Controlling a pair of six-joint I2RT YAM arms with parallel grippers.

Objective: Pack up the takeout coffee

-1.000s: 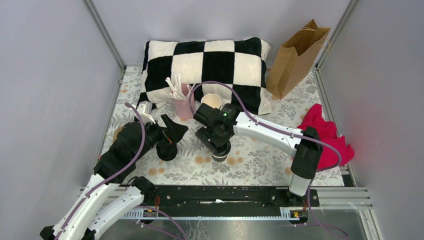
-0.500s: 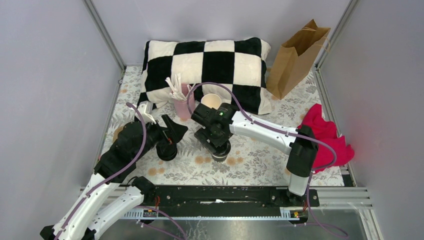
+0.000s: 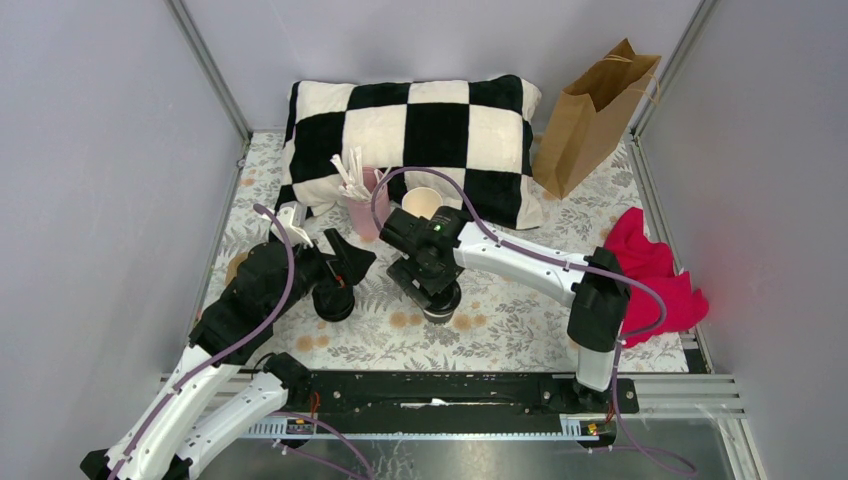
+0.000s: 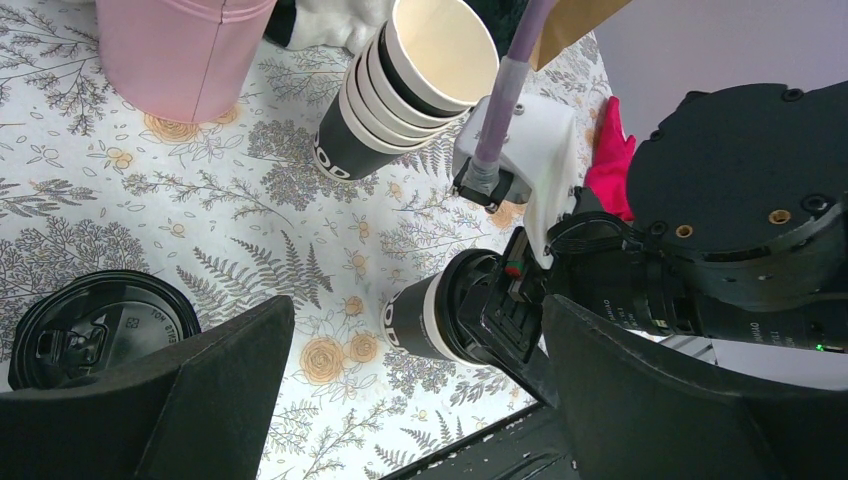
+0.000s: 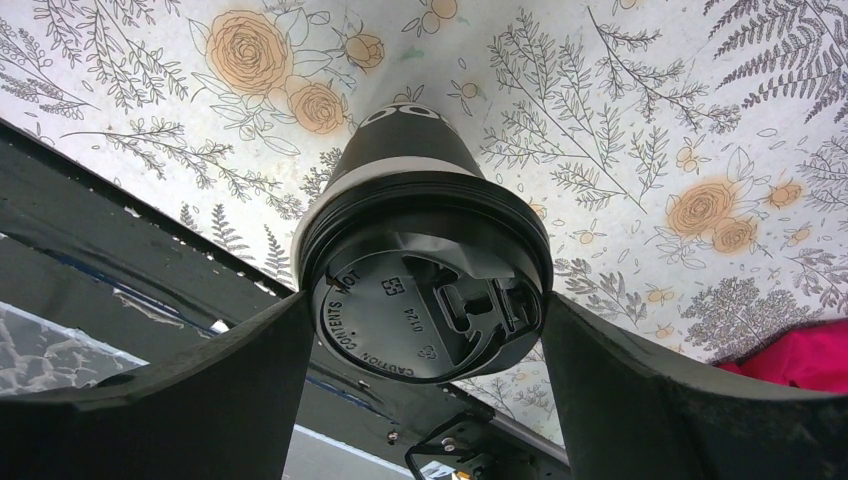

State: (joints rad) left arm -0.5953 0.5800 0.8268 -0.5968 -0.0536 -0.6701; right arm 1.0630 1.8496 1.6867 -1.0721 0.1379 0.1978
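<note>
Your right claw hangs straight over the coffee cup, its two fingers spread apart and set one on each side of the lid, close against the rim; whether they press it you cannot tell. The cup stands upright on the flowered table, near the front centre, its long axis pointing up into the claw. The paper bag waits well apart at the back right, on this arm's side. Your left claw, fingers apart and empty, sits just to the cup's left, farther from the bag.
</note>
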